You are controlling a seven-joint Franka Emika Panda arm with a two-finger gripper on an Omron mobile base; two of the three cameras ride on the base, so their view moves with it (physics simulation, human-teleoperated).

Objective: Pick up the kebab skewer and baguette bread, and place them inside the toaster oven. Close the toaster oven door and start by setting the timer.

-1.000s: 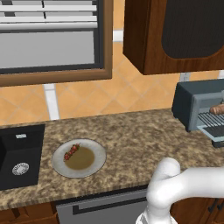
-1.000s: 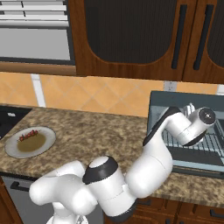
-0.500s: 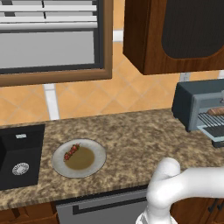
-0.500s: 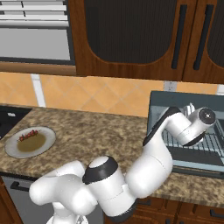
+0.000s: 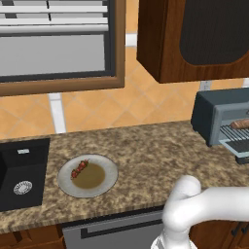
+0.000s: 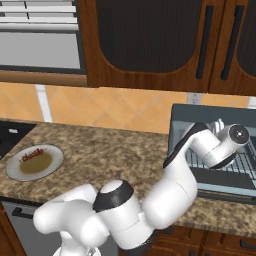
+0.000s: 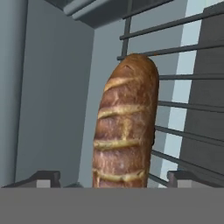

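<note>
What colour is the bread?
Golden brown with paler tan stripes across the bread, clearest in the hand view.

A white robot arm with dark joints rises from its base, bends at a dark elbow, and reaches toward the toaster oven [image 6: 210, 145], its wrist level with the oven's open front. In the hand view the gripper [image 7: 113, 177] has its two fingertips [image 7: 48, 177] spread wide apart, clasping nothing.

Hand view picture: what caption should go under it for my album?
The baguette bread lies on the toaster oven wire rack, between the open gripper fingertips.
</note>
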